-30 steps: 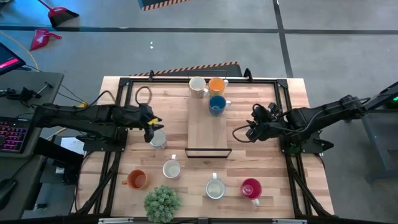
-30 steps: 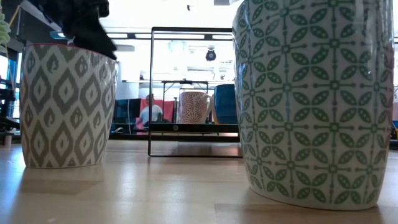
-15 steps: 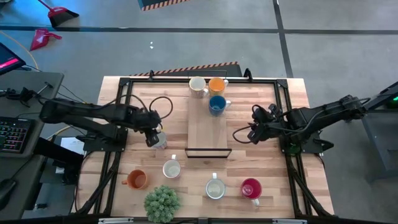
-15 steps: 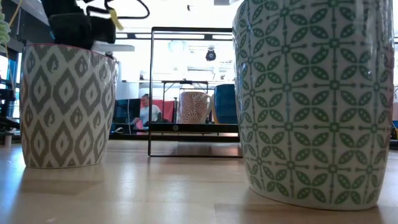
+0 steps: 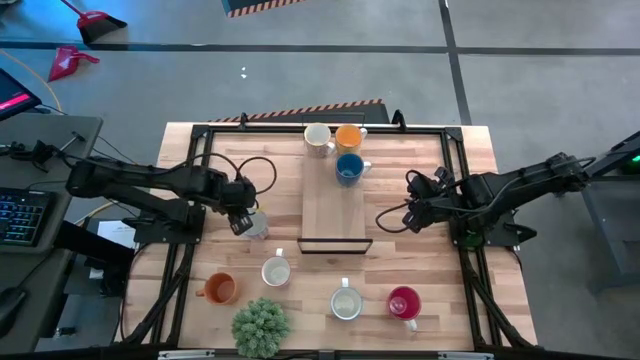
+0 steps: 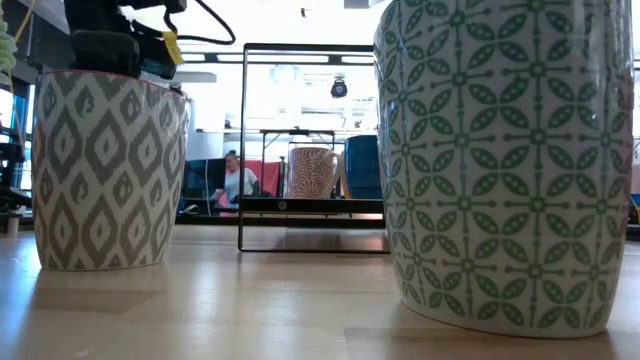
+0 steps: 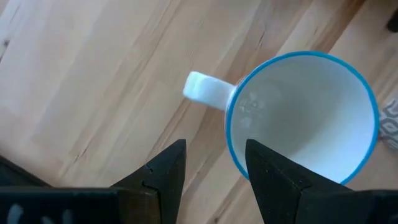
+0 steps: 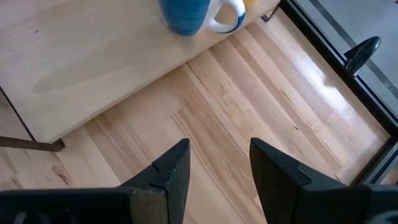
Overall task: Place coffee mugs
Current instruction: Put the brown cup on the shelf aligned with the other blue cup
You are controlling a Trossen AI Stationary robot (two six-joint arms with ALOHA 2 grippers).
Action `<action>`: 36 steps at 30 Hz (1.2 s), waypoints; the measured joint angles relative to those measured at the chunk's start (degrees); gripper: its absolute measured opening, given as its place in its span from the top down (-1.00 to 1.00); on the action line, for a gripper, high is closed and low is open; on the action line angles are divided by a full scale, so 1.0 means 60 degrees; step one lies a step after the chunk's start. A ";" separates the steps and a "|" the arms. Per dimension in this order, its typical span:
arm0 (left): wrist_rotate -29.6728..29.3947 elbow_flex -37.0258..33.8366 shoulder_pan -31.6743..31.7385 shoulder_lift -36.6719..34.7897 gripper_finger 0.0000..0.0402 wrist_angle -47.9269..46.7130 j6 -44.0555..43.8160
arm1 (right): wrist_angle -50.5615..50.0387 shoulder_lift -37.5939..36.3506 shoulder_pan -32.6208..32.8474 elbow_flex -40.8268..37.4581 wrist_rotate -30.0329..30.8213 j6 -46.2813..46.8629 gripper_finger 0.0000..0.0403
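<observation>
Placed: white mug (image 5: 317, 138), orange mug (image 5: 348, 137) and blue mug (image 5: 349, 169) are standing on the raised board (image 5: 335, 210), upper centre.
Pending: five mugs are waiting on the tabletop (image 5: 470, 300), lower half.
Left gripper (image 5: 237, 222): hovering with fingers apart over the blue-rimmed mug (image 7: 303, 115), centre-left.
Right gripper (image 5: 409, 215): idling open and empty, right of the board.

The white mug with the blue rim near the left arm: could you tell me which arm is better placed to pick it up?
Left. Its open pincer hovers right over that mug; the right pincer waits across the raised board.
</observation>
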 joint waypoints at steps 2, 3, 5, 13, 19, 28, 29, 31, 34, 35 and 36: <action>0.0111 0.0000 -0.0025 0.0077 0.22 0.0013 -0.0014 | -0.0004 0.0000 0.0000 0.0000 0.0000 -0.0003 0.29; 0.0186 0.0000 -0.0027 0.0147 0.22 0.0033 -0.0012 | -0.0011 0.0000 0.0000 0.0000 0.0000 -0.0003 0.29; 0.0260 -0.0004 -0.0027 0.0353 0.22 0.0027 -0.0039 | -0.0042 0.0000 0.0000 0.0000 0.0000 -0.0003 0.29; 0.0008 -0.0004 -0.0025 0.1199 0.22 0.0067 -0.0259 | -0.0044 0.0000 0.0000 0.0000 -0.0014 -0.0003 0.29; -0.0020 -0.0008 -0.0020 0.1914 0.22 0.0245 -0.0252 | -0.0076 0.0003 0.0000 0.0000 -0.0025 -0.0006 0.29; -0.0043 -0.0009 0.0004 0.2667 0.29 0.0750 -0.0198 | -0.0289 0.0004 0.0003 0.0004 -0.0118 -0.0006 0.29; -0.0053 -0.0008 0.0031 0.2733 0.34 0.0750 -0.0237 | -0.0295 0.0004 0.0002 0.0004 -0.0170 -0.0009 0.29; -0.0056 -0.0011 0.0121 0.2846 0.49 0.0753 -0.0243 | -0.0318 0.0004 0.0002 0.0004 -0.0210 -0.0010 0.29; -0.0016 -0.0008 0.0311 0.2865 0.85 0.0763 -0.0140 | -0.0401 0.0004 0.0004 0.0004 -0.0211 -0.0009 0.29; 0.0077 0.0015 0.0371 0.2822 0.91 0.0818 -0.0038 | -0.0432 0.0004 0.0004 0.0004 -0.0211 -0.0007 0.29; 0.0041 0.0019 0.0442 0.2788 0.93 0.0831 0.0011 | -0.0456 0.0004 0.0002 0.0004 -0.0211 -0.0010 0.29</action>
